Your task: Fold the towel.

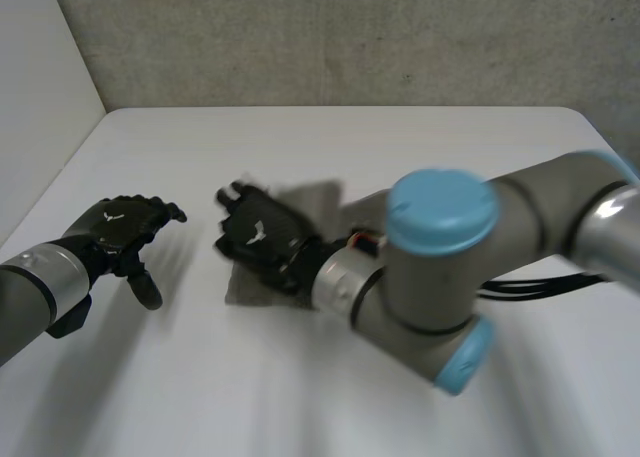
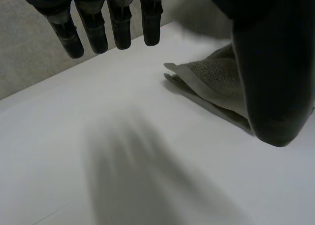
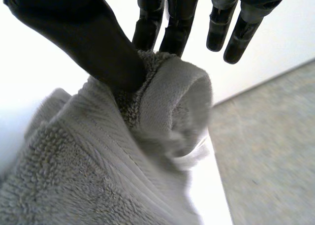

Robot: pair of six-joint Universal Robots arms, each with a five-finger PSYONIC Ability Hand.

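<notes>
A grey-green towel (image 1: 318,201) lies bunched in the middle of the white table (image 1: 400,142). My right hand (image 1: 258,235) holds up its left part. In the right wrist view the thumb (image 3: 93,48) presses a rolled fold of the towel (image 3: 98,176) against the fingers, so the hand is shut on the cloth. My left hand (image 1: 125,227) hovers over bare table to the towel's left, fingers straight and spread, holding nothing. In the left wrist view its fingers (image 2: 118,23) point over the tabletop, and the towel's layered edge (image 2: 211,82) lies beside the thumb.
My right arm's elbow with its light-blue cap (image 1: 442,209) reaches across the table's front middle. A grey wall (image 1: 350,37) runs behind the table's far edge and a pale wall (image 1: 40,77) stands at the left.
</notes>
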